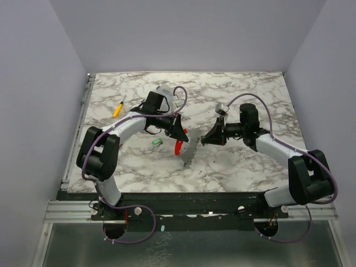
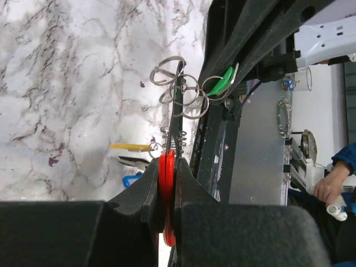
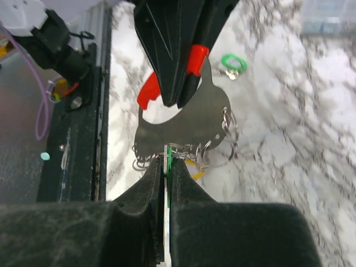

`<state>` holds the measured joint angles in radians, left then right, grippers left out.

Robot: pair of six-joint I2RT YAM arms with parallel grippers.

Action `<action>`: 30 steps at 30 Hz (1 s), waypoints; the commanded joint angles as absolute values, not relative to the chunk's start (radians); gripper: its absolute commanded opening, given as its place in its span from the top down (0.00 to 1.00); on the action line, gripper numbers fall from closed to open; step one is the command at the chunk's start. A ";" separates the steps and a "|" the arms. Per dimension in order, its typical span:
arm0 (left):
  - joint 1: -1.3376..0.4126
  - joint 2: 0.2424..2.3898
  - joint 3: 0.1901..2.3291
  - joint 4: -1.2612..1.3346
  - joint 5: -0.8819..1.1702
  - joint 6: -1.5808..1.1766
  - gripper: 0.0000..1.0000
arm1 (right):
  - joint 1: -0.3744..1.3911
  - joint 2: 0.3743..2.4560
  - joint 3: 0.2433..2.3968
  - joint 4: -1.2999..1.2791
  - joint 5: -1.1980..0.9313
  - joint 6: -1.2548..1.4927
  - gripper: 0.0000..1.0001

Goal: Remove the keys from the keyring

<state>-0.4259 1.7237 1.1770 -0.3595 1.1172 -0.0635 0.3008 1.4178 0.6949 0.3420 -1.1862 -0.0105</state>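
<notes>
Left fingers (image 2: 139,192), as I see them, pinch the keyring (image 2: 167,167) by its red fob, right fingers (image 3: 146,186) clamp a green-tagged key (image 3: 167,157), midway between the counter's (image 1: 250,94) side edges.

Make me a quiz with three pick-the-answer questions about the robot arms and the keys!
1. Where is the yellow screwdriver?
A. lying on the table, beside the left arm
B. in the right gripper
C. on top of the right arm

2. What colour is the fob pinched by the left gripper?
A. blue
B. red
C. white

3. How is the right gripper?
A. wide open
B. shut on nothing
C. shut on a green key tag

Answers: 1 A, it lies alone at the far left. 2 B, red shows between the fingers. 3 C, green sits between its closed fingers.
</notes>
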 commanded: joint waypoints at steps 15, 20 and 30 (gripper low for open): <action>-0.414 2.050 1.268 -0.341 0.908 -0.100 0.84 | 0.288 1.634 0.903 -0.285 -1.050 -0.204 0.99; -0.410 2.022 1.281 -0.340 0.877 -0.039 0.55 | 0.288 1.695 0.963 -0.338 -1.064 -0.218 1.00; -0.378 1.865 1.285 -0.309 0.800 0.064 0.01 | 0.288 1.787 1.058 -0.453 -1.115 -0.279 0.99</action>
